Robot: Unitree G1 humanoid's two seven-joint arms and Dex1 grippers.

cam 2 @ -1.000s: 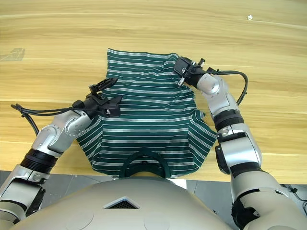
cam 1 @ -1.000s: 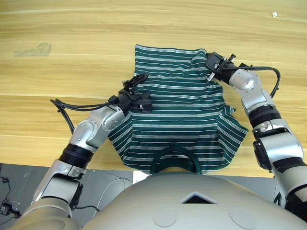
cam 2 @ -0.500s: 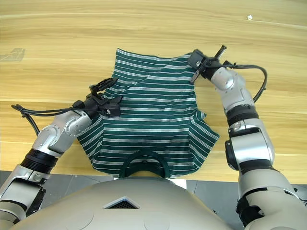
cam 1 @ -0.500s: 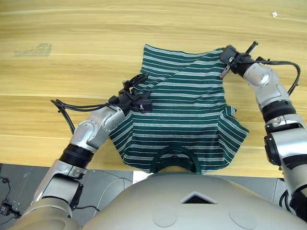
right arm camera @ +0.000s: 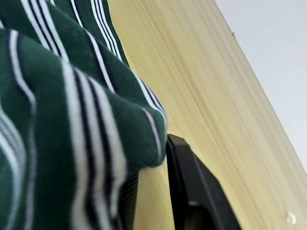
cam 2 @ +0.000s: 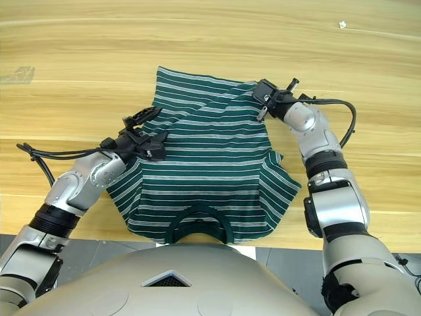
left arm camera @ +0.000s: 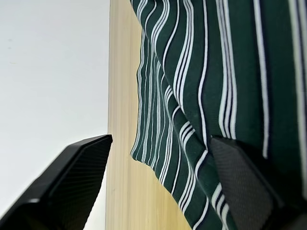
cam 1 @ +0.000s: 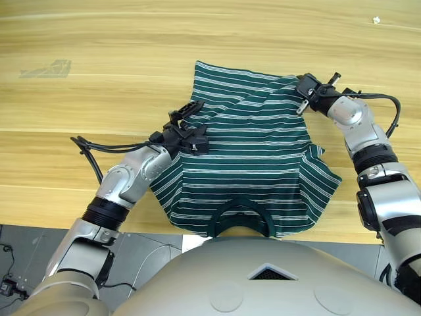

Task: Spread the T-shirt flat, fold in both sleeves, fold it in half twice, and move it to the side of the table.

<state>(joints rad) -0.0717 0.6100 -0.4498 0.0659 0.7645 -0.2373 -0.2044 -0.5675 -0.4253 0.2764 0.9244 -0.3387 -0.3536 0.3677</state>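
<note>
we see one green striped t-shirt (cam 1: 250,158) on the table (cam 1: 99,39), its collar at the table's 6 o'clock edge and its hem toward 12. there are two tools. our left tool (cam 1: 193,125) stands spread at the shirt's 9 o'clock edge, and our right tool (cam 1: 302,97) pinches the hem corner at 2 o'clock, bunching it. broad wood runs on toward 9, 12 and 3 o'clock. one white speck (cam 1: 377,20) lies far off at 1 o'clock.

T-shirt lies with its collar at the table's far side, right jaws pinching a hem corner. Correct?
No: the left eye view shows the collar at the near edge of the table, by the robot. On the right gripper the jaws do pinch a hem corner of the T-shirt.
</note>
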